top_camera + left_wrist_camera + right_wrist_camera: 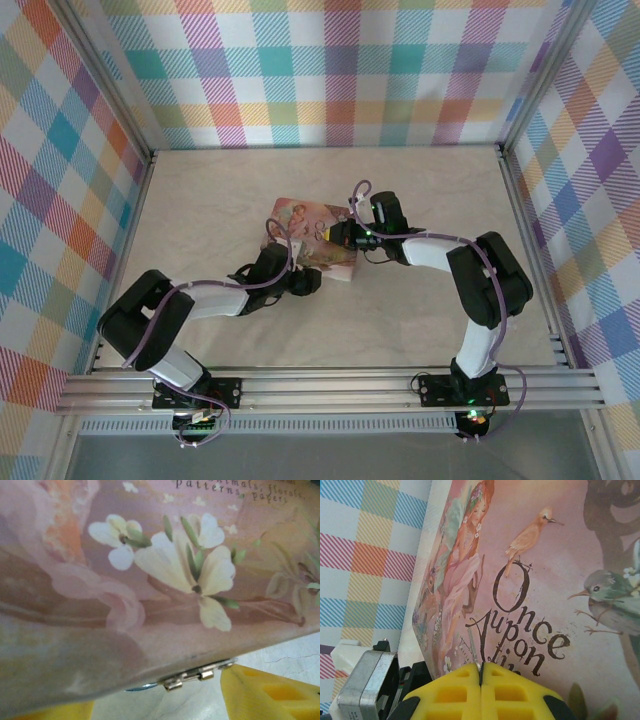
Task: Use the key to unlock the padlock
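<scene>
My right end effector [480, 687] is pressed fully shut. A thin silvery sliver pokes up from the seam between its yellow pads, and I take that for the key [479, 667], though it is too small to be sure. It hangs over the illustrated lid of the pink tin box [555, 555], beside the lettering, so the key is on the lid face rather than the edge where the box fastens.

My left end effector [160, 705] stands part open and holds nothing. One yellow finger [270, 690] sits low on the right and the other low on the left, with the flowered side of the box just beyond them. Between them, on the lower edge of that side, is a small metal clasp [192, 675]. Just beside it a thin bluish-silver arc [141, 687] peeps out from under the edge. I judge this to be part of the padlock, but its body and keyhole are hidden from me.

So the padlock lies straight ahead of my left end effector, close to the desk [200, 220], along an edge that runs across that view and rises slightly to the right. My left arm is the nearer one, while the key has to come round from the lid side
</scene>
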`<control>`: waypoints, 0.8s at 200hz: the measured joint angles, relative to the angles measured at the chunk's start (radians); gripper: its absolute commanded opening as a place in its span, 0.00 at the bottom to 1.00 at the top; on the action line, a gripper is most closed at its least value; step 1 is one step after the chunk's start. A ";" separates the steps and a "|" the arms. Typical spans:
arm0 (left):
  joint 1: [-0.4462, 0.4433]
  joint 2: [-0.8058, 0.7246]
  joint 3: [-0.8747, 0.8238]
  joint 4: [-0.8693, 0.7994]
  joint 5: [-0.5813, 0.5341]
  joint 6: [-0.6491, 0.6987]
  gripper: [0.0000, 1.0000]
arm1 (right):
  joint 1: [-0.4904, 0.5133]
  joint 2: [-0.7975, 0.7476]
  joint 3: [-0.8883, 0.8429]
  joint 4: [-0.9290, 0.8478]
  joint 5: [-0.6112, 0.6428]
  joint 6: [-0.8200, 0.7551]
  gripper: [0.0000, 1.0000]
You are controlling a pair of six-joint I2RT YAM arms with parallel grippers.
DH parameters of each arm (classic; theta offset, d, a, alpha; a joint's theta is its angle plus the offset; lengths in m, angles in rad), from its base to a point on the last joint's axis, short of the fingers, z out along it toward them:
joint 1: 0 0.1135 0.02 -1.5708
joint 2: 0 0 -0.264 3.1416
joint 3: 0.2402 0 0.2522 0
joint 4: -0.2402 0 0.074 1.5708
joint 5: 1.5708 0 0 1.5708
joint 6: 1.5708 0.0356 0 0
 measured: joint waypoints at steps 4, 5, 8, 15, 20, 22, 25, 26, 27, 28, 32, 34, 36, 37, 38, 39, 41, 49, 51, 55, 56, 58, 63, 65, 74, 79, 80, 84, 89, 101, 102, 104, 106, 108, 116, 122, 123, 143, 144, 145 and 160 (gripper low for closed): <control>0.000 0.004 0.000 0.003 0.002 -0.002 0.61 | 0.000 0.000 0.000 0.000 0.000 0.000 0.00; 0.000 0.005 0.000 0.004 0.002 -0.002 0.61 | 0.000 0.000 0.000 0.000 0.000 0.000 0.00; 0.000 0.007 0.000 0.005 0.004 -0.002 0.60 | 0.000 0.000 0.000 0.000 0.000 0.000 0.00; 0.000 0.014 0.000 0.011 0.008 -0.003 0.58 | 0.000 0.000 0.000 0.000 0.000 0.000 0.00; 0.000 0.019 0.000 0.016 0.010 -0.003 0.57 | 0.000 0.000 0.000 0.000 0.000 0.000 0.00; 0.000 0.020 0.000 0.019 0.009 -0.004 0.57 | 0.000 0.000 0.000 0.000 0.000 0.000 0.00; 0.000 0.023 0.000 0.021 0.010 -0.006 0.57 | 0.000 0.000 0.000 0.000 0.000 0.000 0.00; 0.000 0.023 0.000 0.021 0.010 -0.006 0.56 | 0.000 0.000 0.000 0.000 0.000 0.000 0.00; 0.000 0.024 0.000 0.021 0.010 -0.005 0.56 | 0.000 0.000 0.000 0.000 0.000 0.000 0.00; 0.000 0.024 0.000 0.022 0.009 -0.006 0.56 | 0.000 0.000 0.000 0.000 0.000 0.000 0.00; 0.000 0.026 0.000 0.023 0.009 -0.006 0.56 | 0.000 0.000 0.000 0.000 0.000 0.000 0.00; 0.000 0.027 0.000 0.023 0.010 -0.007 0.55 | 0.000 0.000 0.000 0.000 0.000 0.000 0.00; 0.000 0.027 0.000 0.024 0.009 -0.007 0.55 | 0.000 0.000 0.000 0.000 0.000 0.000 0.00; 0.000 0.027 0.000 0.024 0.009 -0.007 0.55 | 0.000 0.000 0.000 0.000 0.000 0.000 0.00; 0.000 0.027 0.000 0.024 0.009 -0.007 0.55 | 0.000 0.000 0.000 0.000 0.000 0.000 0.00; 0.000 0.027 0.000 0.024 0.009 -0.007 0.55 | 0.000 0.000 0.000 0.000 0.000 0.000 0.00; 0.000 0.028 0.000 0.024 0.009 -0.007 0.55 | 0.000 0.000 0.000 0.000 0.000 0.000 0.00; 0.000 0.029 0.000 0.025 0.008 -0.008 0.54 | 0.000 0.000 0.000 0.000 0.000 0.000 0.00; 0.000 0.029 0.000 0.025 0.008 -0.010 0.54 | 0.000 0.000 0.000 0.000 0.000 0.000 0.00; 0.000 0.030 0.000 0.026 0.009 -0.011 0.53 | 0.000 0.000 0.000 0.000 0.000 0.000 0.00; 0.000 0.030 0.000 0.026 0.008 -0.011 0.53 | 0.000 0.000 0.000 0.000 0.000 0.000 0.00; 0.000 0.030 0.000 0.026 0.008 -0.015 0.53 | 0.000 0.000 0.000 0.000 0.000 0.000 0.00; 0.000 0.031 0.000 0.027 0.008 -0.017 0.52 | 0.000 0.000 0.000 0.000 0.000 0.000 0.00; 0.000 0.031 0.000 0.027 0.008 -0.021 0.52 | 0.000 0.000 0.000 0.000 0.000 0.000 0.00; 0.000 0.031 0.000 0.029 0.007 -0.026 0.52 | 0.000 0.000 0.000 0.000 0.000 0.000 0.00; 0.000 0.031 -0.001 0.031 0.006 -0.031 0.51 | 0.000 0.000 0.000 0.000 0.000 0.000 0.00; 0.000 0.031 -0.001 0.031 0.005 -0.032 0.51 | 0.000 0.000 0.000 0.000 0.000 0.000 0.00; 0.000 0.031 -0.002 0.033 0.005 -0.036 0.51 | 0.000 0.000 0.000 0.000 0.000 0.000 0.00; 0.000 0.031 -0.002 0.035 0.005 -0.042 0.51 | 0.000 0.000 0.000 0.000 0.000 0.000 0.00; 0.000 0.031 -0.006 0.045 0.002 -0.055 0.49 | 0.000 0.000 0.000 0.000 0.000 0.000 0.00; 0.000 0.031 -0.007 0.047 0.001 -0.056 0.49 | 0.000 0.000 0.000 0.000 0.000 0.000 0.00; 0.000 0.031 -0.008 0.048 0.002 -0.059 0.49 | 0.000 0.000 0.000 0.000 0.000 0.000 0.00; 0.000 0.031 -0.008 0.048 0.001 -0.060 0.49 | 0.000 0.000 0.000 0.000 0.000 0.000 0.00; 0.000 0.031 -0.008 0.048 0.000 -0.060 0.49 | 0.000 0.000 0.000 0.000 0.000 0.000 0.00; 0.000 0.031 -0.009 0.051 0.000 -0.068 0.48 | 0.000 0.000 0.000 0.000 0.000 0.000 0.00; 0.000 0.031 -0.009 0.051 -0.002 -0.072 0.48 | 0.000 0.000 0.000 0.000 0.000 0.000 0.00; 0.000 0.031 -0.009 0.051 -0.002 -0.073 0.48 | 0.000 0.000 0.000 0.000 0.000 0.000 0.00; 0.000 0.031 -0.009 0.052 -0.002 -0.081 0.45 | 0.001 0.000 0.000 0.000 0.000 0.000 0.00; 0.000 0.031 -0.009 0.052 -0.003 -0.082 0.45 | 0.001 0.000 0.000 0.000 0.000 0.000 0.00; 0.000 0.031 -0.009 0.052 -0.003 -0.083 0.45 | 0.001 0.000 0.000 0.000 0.001 0.000 0.00; 0.000 0.031 -0.009 0.053 -0.003 -0.086 0.43 | 0.001 0.000 0.000 0.000 0.002 0.000 0.00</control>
